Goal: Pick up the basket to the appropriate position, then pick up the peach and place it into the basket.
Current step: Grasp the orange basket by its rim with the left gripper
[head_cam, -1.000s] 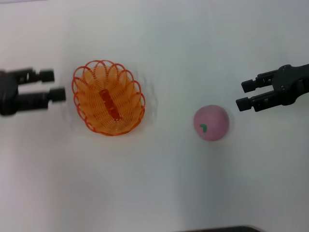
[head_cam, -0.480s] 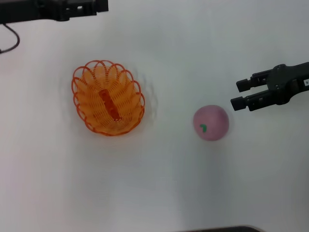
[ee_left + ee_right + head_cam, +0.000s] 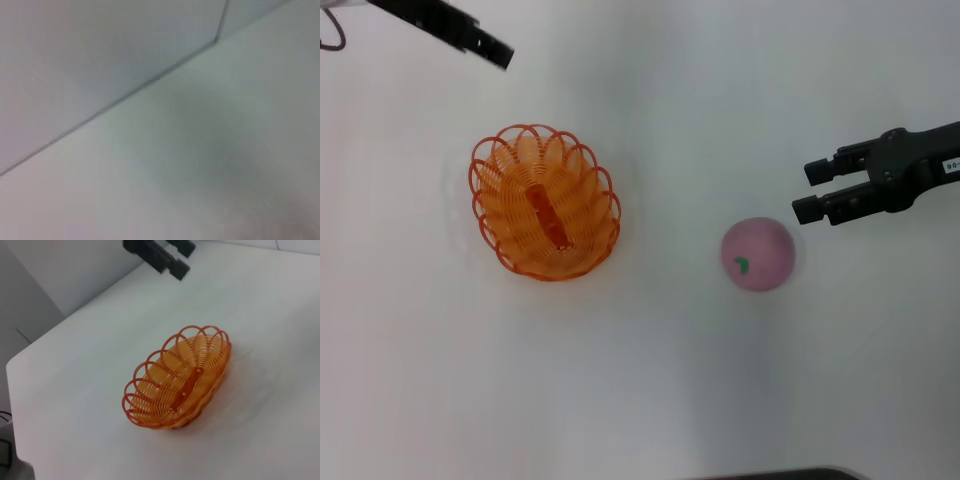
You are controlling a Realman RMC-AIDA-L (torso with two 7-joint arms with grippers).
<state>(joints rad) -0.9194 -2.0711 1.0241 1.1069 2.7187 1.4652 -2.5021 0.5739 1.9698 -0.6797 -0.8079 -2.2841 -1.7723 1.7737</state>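
Nearest to us lies one round pale pink peach [image 3: 757, 255] with a small green leaf mark, alone on the white table [image 3: 650, 400]. We judge it smooth and rounded, so it may slip; we should take it across its widest middle. A little farther, just beside the peach but not touching, the right gripper [image 3: 807, 190] hovers with its two fingers apart. Well apart to the left stands one oval orange wire-loop basket [image 3: 545, 202], with nothing in it. We judge it light and a little springy; its scalloped rim offers the hold. Farthest is the left gripper [image 3: 490, 46], near the far corner; its fingers are apart.
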